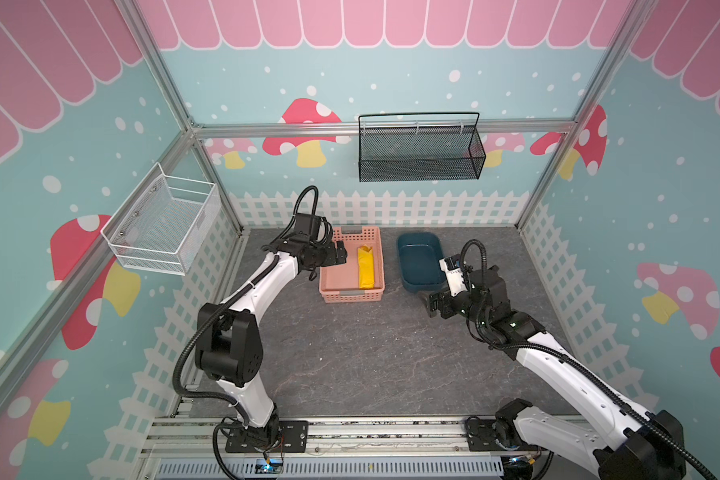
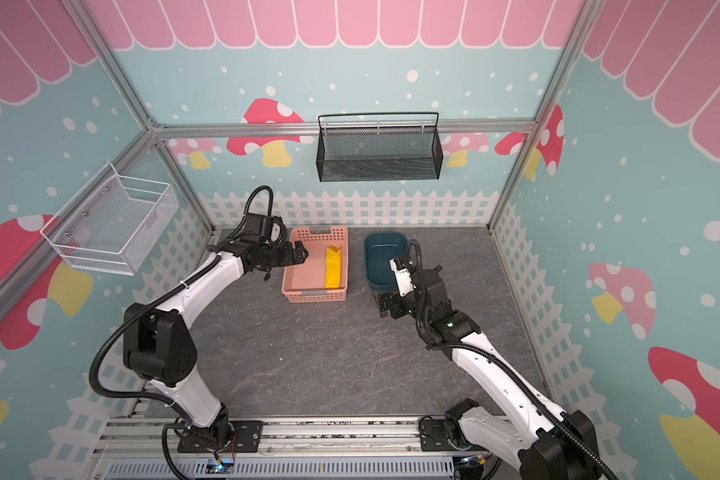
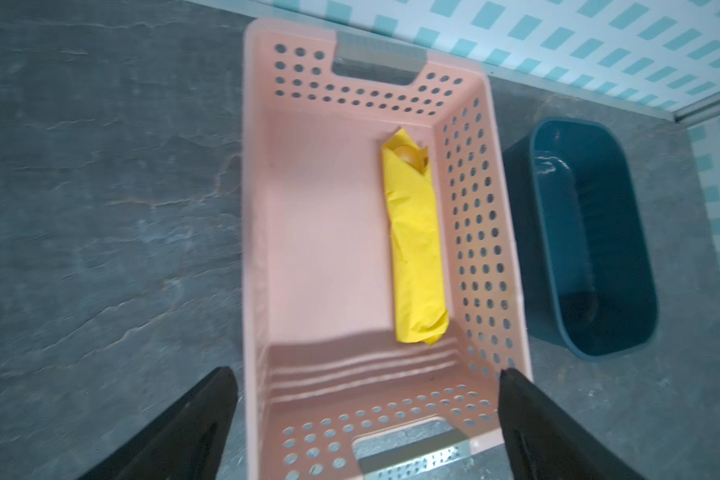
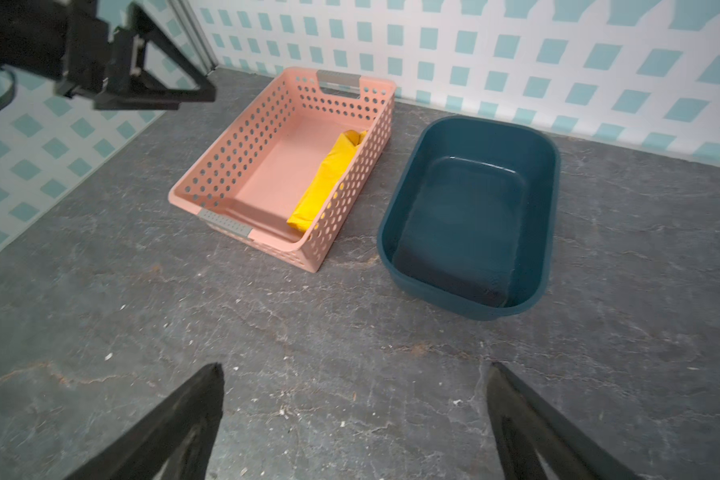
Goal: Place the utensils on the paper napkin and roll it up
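Creases run along the paper napkin (image 3: pixel 416 245), bright yellow and wound into one long tight roll; at its open end a rounded orange-yellow tip of the utensils (image 3: pixel 406 156) peeks out, the rest hidden, so I cannot count them; the roll lies flat inside the pink basket (image 3: pixel 255 208), along the wall nearest the blue tub (image 4: pixel 466 208); one basket and one tub stand side by side on the grey desk (image 1: pixel 350 353), close but apart; two arms: the left end effector (image 3: pixel 366 370) hangs raised by the basket, jaws wide and empty; the right end effector (image 4: pixel 354 365) hovers above bare desk, likewise wide, holding nothing; two wire baskets hang on the walls, one white (image 1: pixel 163 224), one black (image 1: pixel 420 153).
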